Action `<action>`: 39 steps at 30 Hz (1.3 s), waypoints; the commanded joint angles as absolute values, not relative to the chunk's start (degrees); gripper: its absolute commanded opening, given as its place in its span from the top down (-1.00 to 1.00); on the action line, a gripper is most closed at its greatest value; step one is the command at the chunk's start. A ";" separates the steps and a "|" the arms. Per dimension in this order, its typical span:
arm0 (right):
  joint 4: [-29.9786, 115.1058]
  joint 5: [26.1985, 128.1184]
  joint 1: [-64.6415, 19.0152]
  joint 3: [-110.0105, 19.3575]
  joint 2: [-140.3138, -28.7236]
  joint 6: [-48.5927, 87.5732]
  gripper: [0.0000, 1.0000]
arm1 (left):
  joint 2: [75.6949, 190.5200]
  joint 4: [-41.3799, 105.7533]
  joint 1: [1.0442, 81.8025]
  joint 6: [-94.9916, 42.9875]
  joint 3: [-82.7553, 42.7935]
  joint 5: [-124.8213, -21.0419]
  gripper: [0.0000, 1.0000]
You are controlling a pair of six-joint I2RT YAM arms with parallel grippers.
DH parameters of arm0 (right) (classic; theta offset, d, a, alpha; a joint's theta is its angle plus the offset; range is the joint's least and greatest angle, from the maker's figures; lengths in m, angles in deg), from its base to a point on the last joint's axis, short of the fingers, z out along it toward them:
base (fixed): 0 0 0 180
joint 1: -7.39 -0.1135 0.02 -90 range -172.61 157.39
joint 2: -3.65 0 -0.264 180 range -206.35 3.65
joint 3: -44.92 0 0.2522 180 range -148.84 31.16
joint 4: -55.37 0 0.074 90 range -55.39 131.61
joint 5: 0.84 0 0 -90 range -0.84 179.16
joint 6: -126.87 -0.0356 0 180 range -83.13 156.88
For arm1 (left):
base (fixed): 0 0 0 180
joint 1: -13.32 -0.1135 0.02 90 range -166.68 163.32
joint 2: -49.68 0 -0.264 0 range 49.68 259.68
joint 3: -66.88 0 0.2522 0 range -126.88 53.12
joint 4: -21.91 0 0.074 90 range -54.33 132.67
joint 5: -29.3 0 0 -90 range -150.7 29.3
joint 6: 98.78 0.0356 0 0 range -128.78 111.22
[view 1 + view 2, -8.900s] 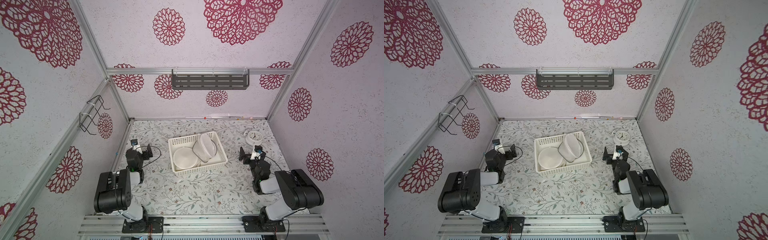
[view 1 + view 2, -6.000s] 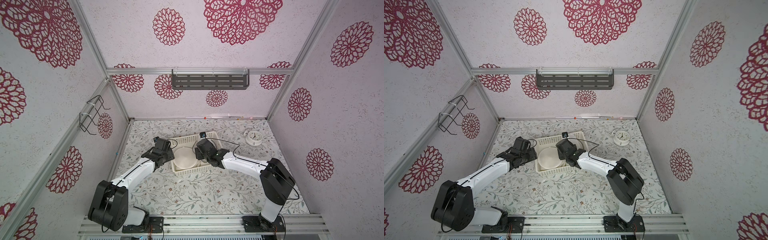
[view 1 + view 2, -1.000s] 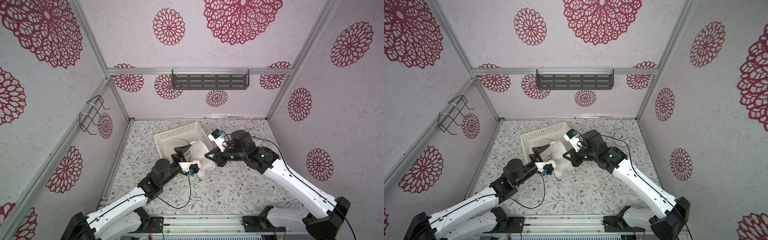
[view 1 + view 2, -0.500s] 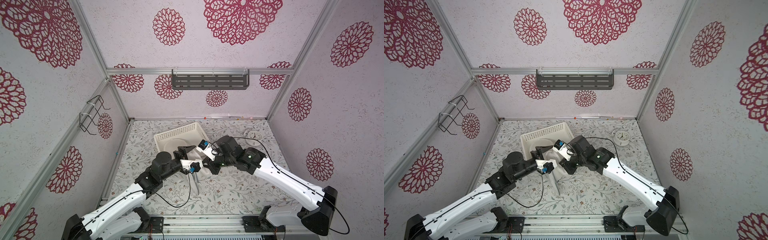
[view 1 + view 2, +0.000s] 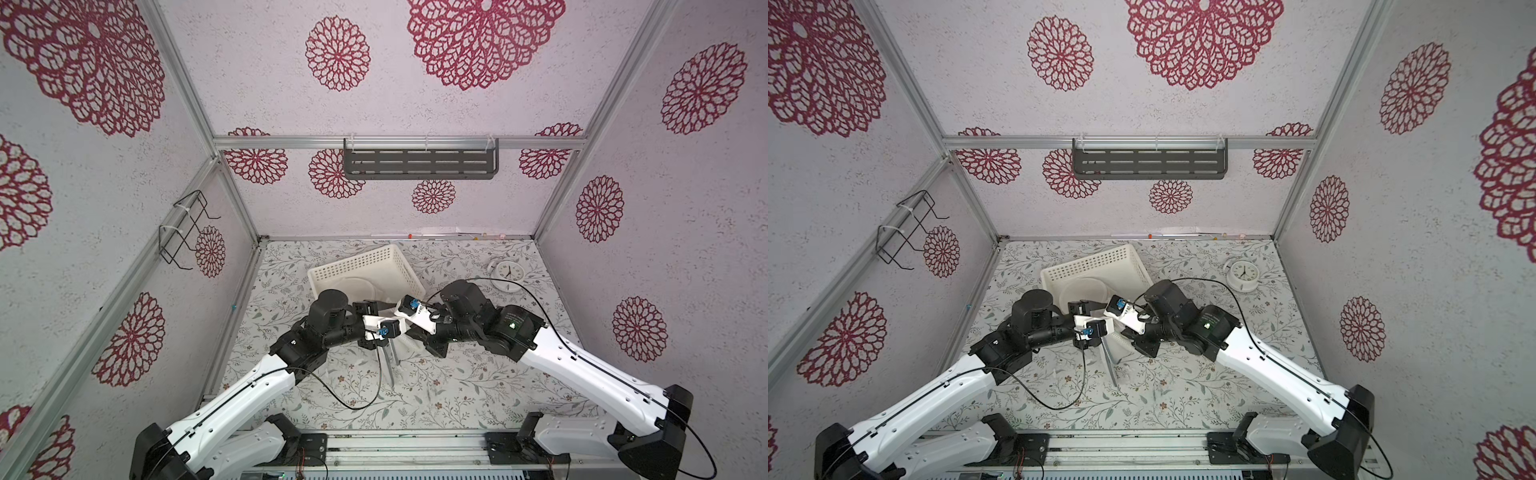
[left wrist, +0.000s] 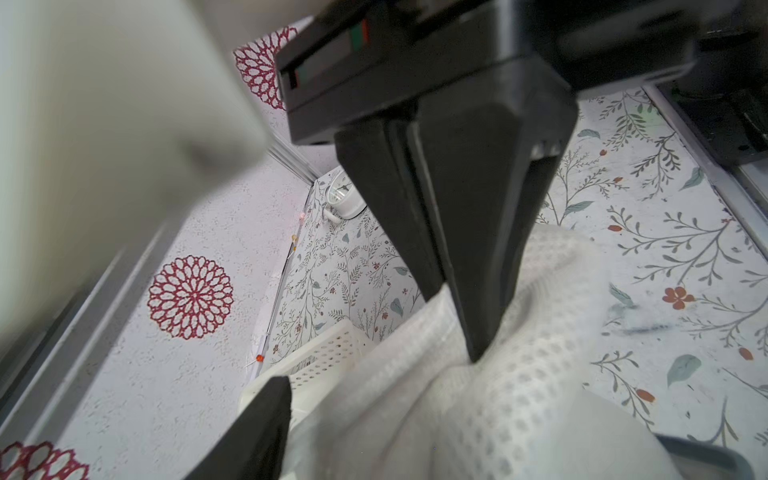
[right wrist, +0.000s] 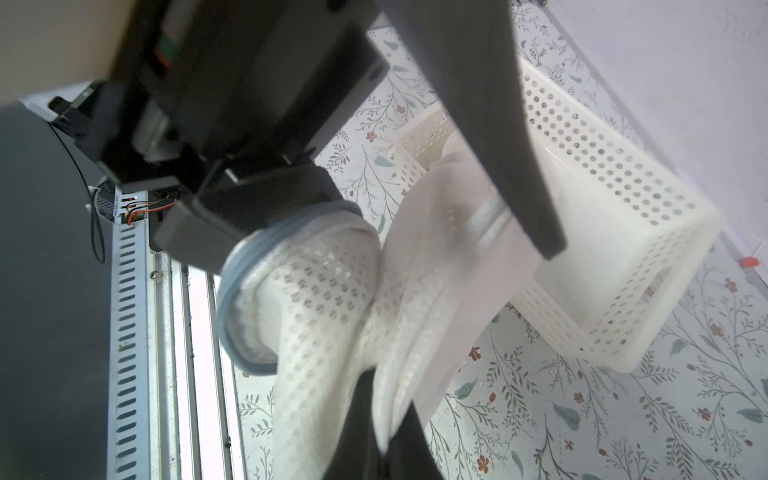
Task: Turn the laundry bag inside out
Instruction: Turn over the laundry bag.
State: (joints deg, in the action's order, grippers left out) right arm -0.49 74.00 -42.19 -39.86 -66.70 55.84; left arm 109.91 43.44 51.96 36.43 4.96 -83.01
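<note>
White-meshed, grey-zipped, and not yet turned, by the look of it. Held the laundry bag [image 7: 316, 299] raised over the table [image 5: 457, 386], mid-scene, just on the near side of the tilted white basket [image 5: 365, 266]. Clamped the right gripper [image 6: 453, 316] flat on a fold of mesh. Set the left gripper [image 7: 415, 257] roughly half open, one finger inside the zipper [image 7: 224, 316] mouth, gripping nothing. Judged early: mouth entered, lining not drawn through. Hung with long axis seemingly upright, mouth facing left, a grey edge trailing down and near.
</note>
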 commanded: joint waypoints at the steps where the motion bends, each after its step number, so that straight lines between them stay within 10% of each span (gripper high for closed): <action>1: 5.48 70.88 -43.32 -40.46 -64.12 60.23 0.83 | 111.43 45.42 50.95 35.08 4.44 -84.10 -0.17; 15: 8.10 72.68 -44.15 -41.22 -65.25 67.08 0.69 | 114.46 47.90 50.74 35.91 3.13 -82.94 0.08; 23: 11.93 80.92 -44.29 -39.12 -64.16 65.70 0.69 | 113.17 48.41 49.37 32.47 2.85 -84.84 0.90; 30: 24.52 97.72 -44.29 -31.15 -52.22 54.11 -0.89 | 110.90 48.06 47.31 18.48 2.41 -86.52 1.00; 39: 51.09 93.41 -44.38 0.79 -29.91 52.90 -0.83 | 111.40 46.64 47.06 -10.35 2.05 -89.46 1.00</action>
State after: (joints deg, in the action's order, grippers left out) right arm 39.50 96.10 -44.07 -6.86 -30.02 53.30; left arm 111.83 47.94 47.41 1.94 3.06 -87.01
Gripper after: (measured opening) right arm 0.923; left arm 0.074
